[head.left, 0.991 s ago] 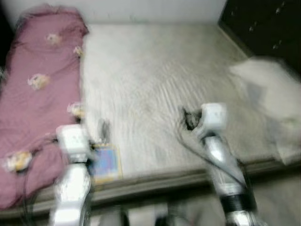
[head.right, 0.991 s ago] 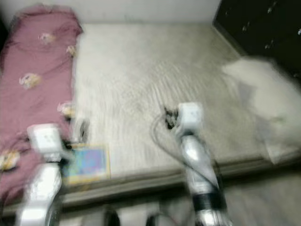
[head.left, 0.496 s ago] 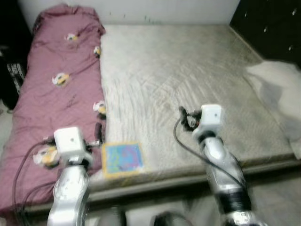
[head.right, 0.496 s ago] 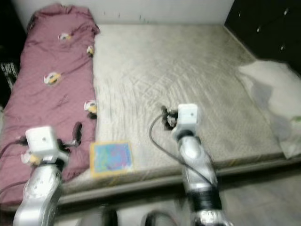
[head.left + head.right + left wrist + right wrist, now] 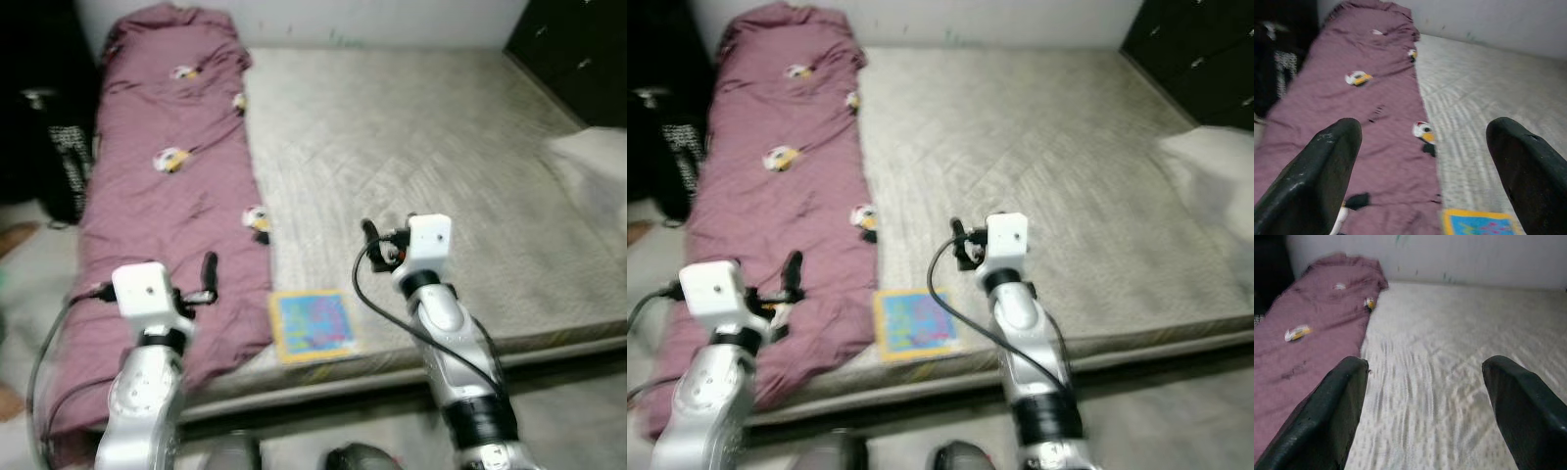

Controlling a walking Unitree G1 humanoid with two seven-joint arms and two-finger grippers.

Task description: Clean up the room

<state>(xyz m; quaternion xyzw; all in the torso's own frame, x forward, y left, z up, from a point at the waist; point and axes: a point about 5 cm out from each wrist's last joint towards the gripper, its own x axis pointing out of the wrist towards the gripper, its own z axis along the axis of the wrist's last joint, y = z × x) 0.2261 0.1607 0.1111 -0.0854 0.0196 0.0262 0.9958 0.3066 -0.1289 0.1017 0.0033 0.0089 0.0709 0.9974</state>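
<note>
A maroon quilt (image 5: 171,186) with small cartoon prints lies along the left side of the grey mattress (image 5: 431,157), and the left gripper (image 5: 1422,166) hovers over its near end with fingers spread wide. A colourful book (image 5: 313,325) rests at the mattress's near edge, between the two arms. The right gripper (image 5: 1425,406), also wide open and empty, hangs above bare mattress just right of the book.

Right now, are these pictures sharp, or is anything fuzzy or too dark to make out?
Both eye views are slightly soft: the colourful book near the mattress edge shows no readable detail, and the dark corner beside the maroon blanket is murky. Each wrist view shows its close black fingers fairly sharply, the bed beyond blurrier.
</note>
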